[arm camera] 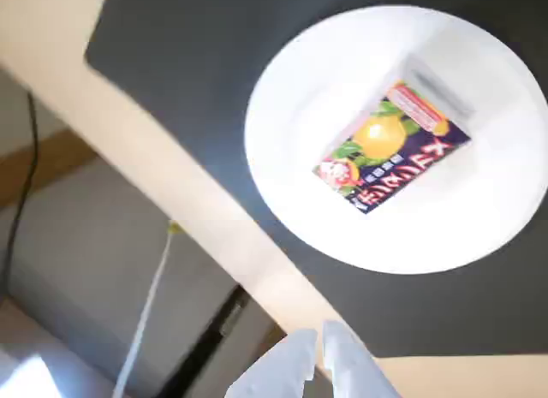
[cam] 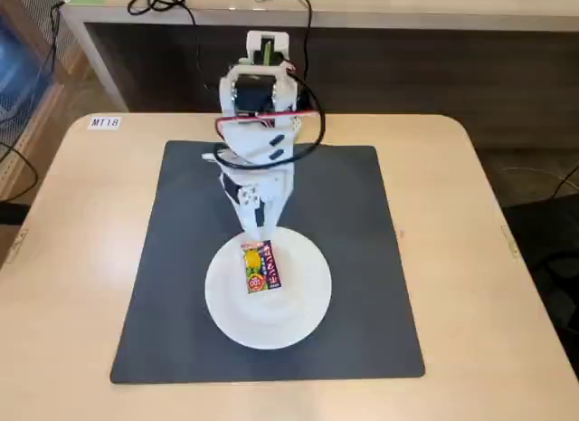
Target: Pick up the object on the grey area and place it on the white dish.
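Observation:
The small yellow, red and purple packet lies flat on the white plate, left of the plate's middle in the fixed view. The plate sits on the dark grey mat. My gripper hangs just behind the plate's far rim, pointing down, apart from the packet. In the wrist view the packet lies on the plate, and my gripper enters from the bottom edge with its fingers together and nothing between them.
The mat lies on a light wooden table. A white label is at the table's far left. A shelf with cables stands behind the arm's base. The wrist view shows the table edge and the floor.

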Motion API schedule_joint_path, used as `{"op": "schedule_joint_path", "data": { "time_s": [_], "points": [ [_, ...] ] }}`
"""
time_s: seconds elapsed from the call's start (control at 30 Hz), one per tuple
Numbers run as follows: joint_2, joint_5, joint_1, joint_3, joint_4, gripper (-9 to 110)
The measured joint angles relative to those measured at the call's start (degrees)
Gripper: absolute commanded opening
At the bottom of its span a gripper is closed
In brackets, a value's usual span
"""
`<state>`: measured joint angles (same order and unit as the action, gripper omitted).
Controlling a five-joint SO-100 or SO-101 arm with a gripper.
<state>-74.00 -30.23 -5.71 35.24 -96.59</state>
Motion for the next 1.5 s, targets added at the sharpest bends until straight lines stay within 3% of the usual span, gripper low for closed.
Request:
{"op": "schedule_joint_path", "data": {
  "time_s": [0.17,0.3,0.43,0.53,0.87,1.13,1.5],
  "points": [
    [-12.04,30.5,2.55,2.9,-0.35,0],
    [-31.64,38.94,4.39,19.6,2.72,0],
    [-60.38,37.62,3.43,50.1,18.63,0],
    [-80.42,36.47,3.52,72.95,24.17,0],
    [-107.75,35.51,2.9,119.71,32.96,0],
    [-116.37,35.33,2.55,136.05,32.87,0],
    [-116.37,34.28,2.64,140.27,34.72,0]
  ]
}}
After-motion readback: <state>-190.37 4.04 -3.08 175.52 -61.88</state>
